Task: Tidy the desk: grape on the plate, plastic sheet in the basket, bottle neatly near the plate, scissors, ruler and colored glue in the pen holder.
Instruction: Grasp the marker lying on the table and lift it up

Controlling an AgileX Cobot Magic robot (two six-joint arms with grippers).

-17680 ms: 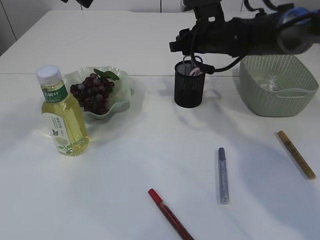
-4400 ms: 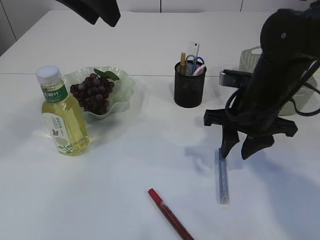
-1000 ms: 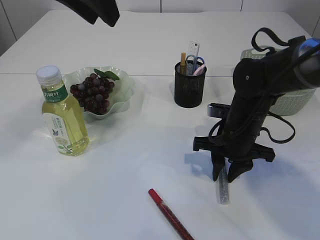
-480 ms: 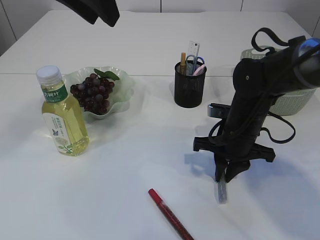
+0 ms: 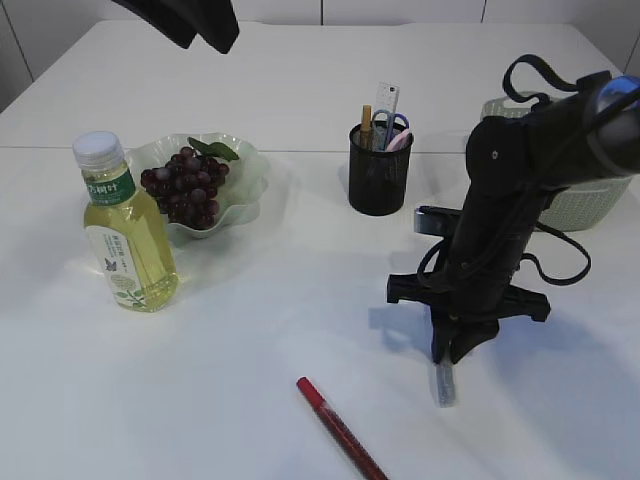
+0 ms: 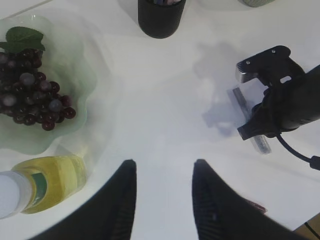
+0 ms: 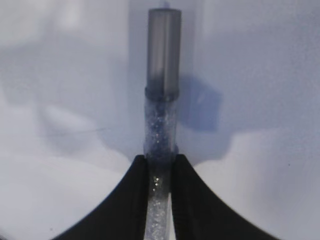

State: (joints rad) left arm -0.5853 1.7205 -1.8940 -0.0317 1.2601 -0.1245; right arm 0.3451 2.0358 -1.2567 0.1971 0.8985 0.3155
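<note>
And the right gripper (image 7: pixel 159 172) has pinched in over the last second, its fingers now pressed against both sides of the silvery-blue glitter glue tube (image 7: pixel 161 125), which lies on the white bench (image 5: pixel 300 320). That looks like a secured grasp, so a lift towards the black mesh pen holder (image 5: pixel 379 180) should be next. The left gripper (image 6: pixel 162 192) hovers half open and empty, while the red glue pen (image 5: pixel 340 428) waits on the bench.

White worktop (image 5: pixel 300 330) filling the view, a seam line running across it (far side), soft shadows, pale panelled wall (image 5: pixel 400 10) behind, even light
</note>
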